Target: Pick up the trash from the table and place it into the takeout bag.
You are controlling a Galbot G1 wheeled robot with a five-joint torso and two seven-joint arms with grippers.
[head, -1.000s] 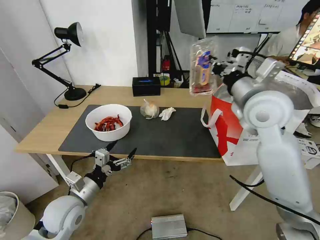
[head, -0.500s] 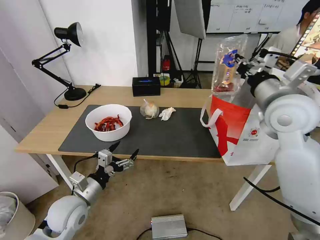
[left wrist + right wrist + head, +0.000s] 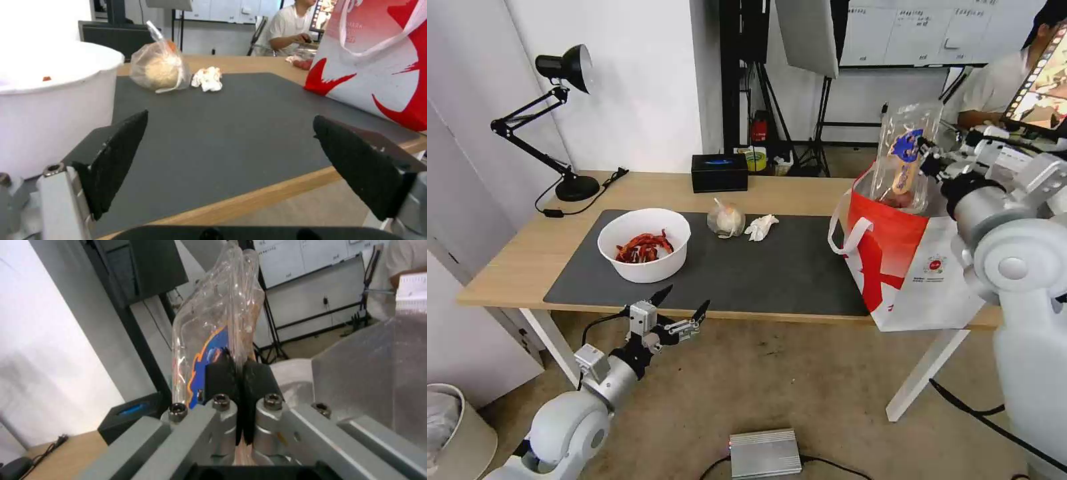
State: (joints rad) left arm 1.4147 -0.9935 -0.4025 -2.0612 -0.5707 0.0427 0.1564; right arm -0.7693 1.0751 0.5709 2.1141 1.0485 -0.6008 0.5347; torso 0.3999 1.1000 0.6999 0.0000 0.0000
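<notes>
Clamped tight on the clear plastic bag with a blue label [image 3: 906, 157], the right gripper [image 3: 928, 162] holds it upright over the open mouth of the takeout bag [image 3: 917, 273] at the right end of the table [image 3: 534, 250], the plastic bag's lower end with its red bits sitting at the takeout bag's rim; the right wrist view shows the two black pads [image 3: 221, 376] pressed together with the plastic bag's [image 3: 213, 323] clear edge pinched between them. Left of the bag, on the dark grey mat [image 3: 774, 273], the crumpled white tissue [image 3: 760, 227] and the small knotted clear bag [image 3: 726, 219] lie just beside each other near the mat's far edge, with the white round bowl of red scraps [image 3: 644, 244] farther left. At the table's near edge, in front of the bowl, the left gripper [image 3: 682, 312] is held level above the table's height with its fingers spread wide and nothing between them. Along the table's far side stand a black rectangular box [image 3: 719, 172] and, at the far left, a black desk lamp [image 3: 554, 120]
</notes>
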